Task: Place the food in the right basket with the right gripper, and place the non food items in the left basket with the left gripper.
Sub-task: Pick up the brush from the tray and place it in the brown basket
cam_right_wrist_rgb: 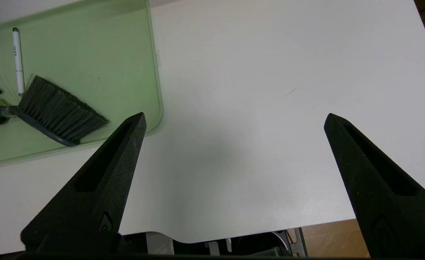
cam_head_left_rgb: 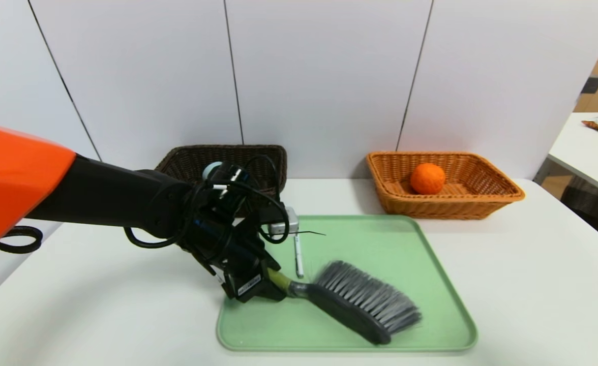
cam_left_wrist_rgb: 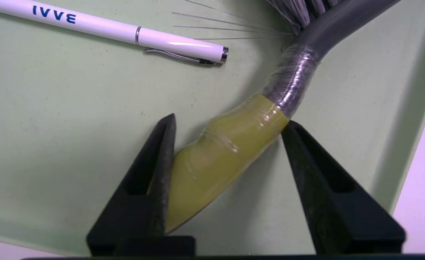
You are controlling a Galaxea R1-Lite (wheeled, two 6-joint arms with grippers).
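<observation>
brush: the brush [cam_head_left_rgb: 352, 300] lies on the tray [cam_head_left_rgb: 431, 264], bristle head toward the tray's near right corner, yellow handle [cam_left_wrist_rgb: 227, 144] toward the tray's near left edge.
long axis: runs slantwise across the tray's near half, handle end nearer the tray's left rim; the handle crosses the gap between the fingers at a slant, not square to them.
left gripper: the left gripper [cam_left_wrist_rgb: 228, 124] is low over the tray's near left part and straddles the yellow handle; its jaws are about half apart. One finger [cam_left_wrist_rgb: 158, 173] touches the handle's side, the other touches it near the taped neck. Whether the grip is firm I cannot tell.
pen: a white pen [cam_head_left_rgb: 298, 256] lies on the tray just past the handle, apart from the fingers.
left basket: the dark basket [cam_head_left_rgb: 258, 157] stands beyond the tray's far left corner, partly behind the arm.
right basket: the tan basket [cam_head_left_rgb: 487, 195] stands beyond the tray's far right corner and holds an orange [cam_head_left_rgb: 427, 178].
right gripper: the right gripper [cam_right_wrist_rgb: 234, 119] hangs wide apart and empty over bare table, off the tray's right side.
nearer arm: the left, by far; the brush is non-food, so it suits that arm.
judgement: the lift likely needs the jaws to pinch tighter first, since the slanted handle may swivel.
</observation>
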